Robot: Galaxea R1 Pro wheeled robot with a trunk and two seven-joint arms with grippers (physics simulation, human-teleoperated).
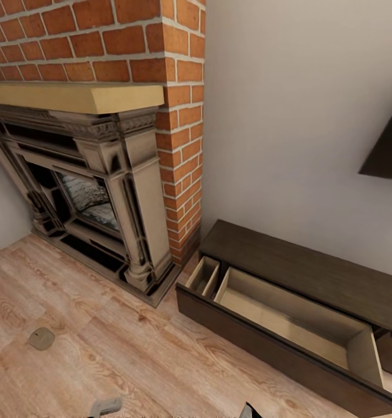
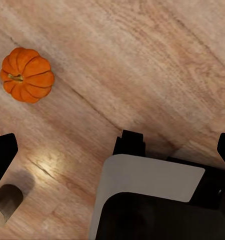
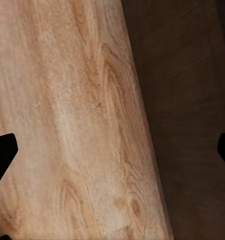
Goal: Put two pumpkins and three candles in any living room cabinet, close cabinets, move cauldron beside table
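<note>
Against the pale wall at the right of the head view sits the cabinet (image 1: 312, 273), long, low, dark-brown wood, w/ its top drawer (image 1: 288, 316) pulled out over the wood floor (image 1: 132, 342). Drawer inside is pale beige, split by a divider into a narrow compartment at the end nearest the fireplace and a long one beside it; both look bare from this angle. To the cabinet's left stands the fireplace (image 1: 103, 197), dark carved columns under a tan mantel (image 1: 74, 96), set in a red brick chimney (image 1: 132, 40). A dark angled shape, prob. a wall-mounted screen (image 1: 387, 151), hangs on the wall above the cabinet's far end.

On the floor, well out in front of the fireplace and apart from the cabinet, lies a candle (image 1: 42, 338), squat, grey-tan, flat top.

Left wrist view: a pumpkin (image 2: 27, 75) sits on the floor, orange, ribbed, stem facing the camera, nothing touching it. Another candle (image 2: 5, 202) stands on the floor w/ a soft shadow, well apart from the pumpkin. A grey-and-black part of the robot's body (image 2: 152, 200) is also in frame. Left claw (image 2: 112, 155) is spread wide, dark fingertips (image 2: 2, 157) at opposite frame edges, holding nothing.

Right wrist view: right claw (image 3: 112, 155) also spread wide and empty, fingertips (image 3: 1, 155) at the frame edges, over the line where floor meets a dark-brown wood panel (image 3: 192, 110), prob. the cabinet's.
</note>
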